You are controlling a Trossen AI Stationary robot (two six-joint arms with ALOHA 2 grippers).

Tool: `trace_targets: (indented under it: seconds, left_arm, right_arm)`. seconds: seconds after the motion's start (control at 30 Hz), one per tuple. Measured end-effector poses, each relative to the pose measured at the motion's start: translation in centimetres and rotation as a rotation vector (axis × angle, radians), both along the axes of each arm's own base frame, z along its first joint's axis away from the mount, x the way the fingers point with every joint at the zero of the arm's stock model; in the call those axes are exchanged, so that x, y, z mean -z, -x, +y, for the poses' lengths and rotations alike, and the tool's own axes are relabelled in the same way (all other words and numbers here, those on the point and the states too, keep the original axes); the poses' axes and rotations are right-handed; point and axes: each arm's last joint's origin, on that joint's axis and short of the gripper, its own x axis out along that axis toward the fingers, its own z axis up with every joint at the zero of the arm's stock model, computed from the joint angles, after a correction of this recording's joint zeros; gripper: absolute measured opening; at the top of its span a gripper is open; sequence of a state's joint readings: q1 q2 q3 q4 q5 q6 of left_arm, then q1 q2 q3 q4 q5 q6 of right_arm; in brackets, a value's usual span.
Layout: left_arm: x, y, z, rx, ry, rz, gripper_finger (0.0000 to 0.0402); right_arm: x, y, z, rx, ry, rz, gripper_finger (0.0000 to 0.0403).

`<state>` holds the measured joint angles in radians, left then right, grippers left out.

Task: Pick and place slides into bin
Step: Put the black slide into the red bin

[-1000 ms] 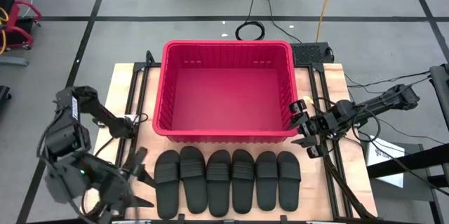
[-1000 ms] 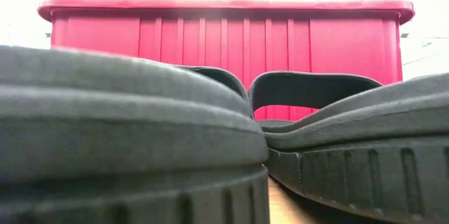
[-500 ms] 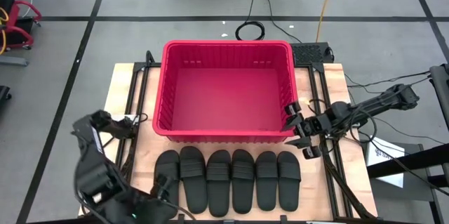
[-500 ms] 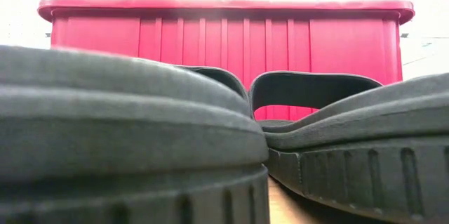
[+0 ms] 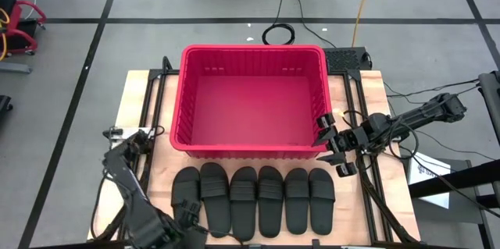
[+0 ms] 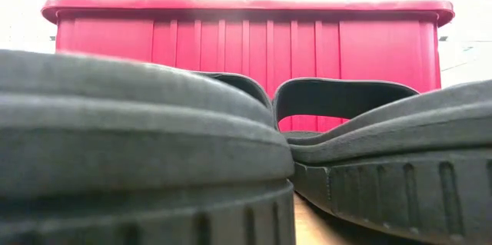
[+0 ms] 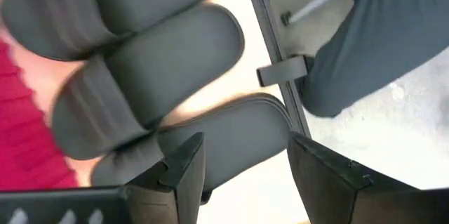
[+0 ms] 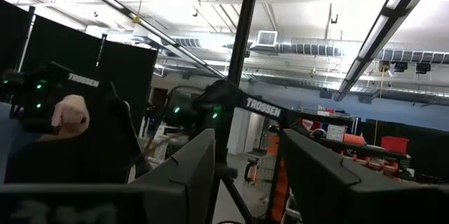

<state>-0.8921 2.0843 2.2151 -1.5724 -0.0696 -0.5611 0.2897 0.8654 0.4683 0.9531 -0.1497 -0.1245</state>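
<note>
Several black slides (image 5: 254,198) lie side by side, soles down, in a row along the table's near edge. The low view shows two of them close up (image 6: 138,145). The red bin (image 5: 254,101) stands behind them at mid-table, with nothing in it. My left gripper (image 7: 245,157) is open and points down over the near end of the leftmost slide (image 7: 231,129), at the row's left end (image 5: 186,216). I cannot tell whether its fingers touch that slide. My right gripper (image 5: 332,144) waits open in the air by the bin's near right corner.
Black frame rails (image 5: 152,147) run along the table's left and right sides. Cables (image 5: 406,151) trail off the right edge. A person's trouser leg (image 7: 379,41) stands just off the table by the left arm, and a person's hand (image 8: 70,115) shows in the room.
My left gripper has moved a little to the right, over the leftmost slide's near end. It has come down and tipped until it points straight down. Slides and bin have not moved.
</note>
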Motion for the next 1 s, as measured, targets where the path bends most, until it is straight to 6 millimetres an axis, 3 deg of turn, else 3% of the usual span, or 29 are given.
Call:
trace_targets:
  seconds: [0.33, 0.73, 1.0]
  left_arm:
    - [4.5, -1.4, -1.7, -0.008, -0.081, 0.082, 0.0195]
    - [9.3, -0.1, 0.0, -0.072, -0.239, 0.241, 0.0195]
    - [10.1, -0.2, 0.6, -0.129, -0.291, 0.231, 0.0195]
  right_arm:
    - [0.1, -0.1, 0.0, -0.001, 0.001, 0.012, 0.0155]
    - [0.1, 0.0, 0.0, -0.001, 0.000, 0.013, 0.0155]
    - [0.2, -0.2, -0.1, 0.036, -0.014, 0.032, 0.0155]
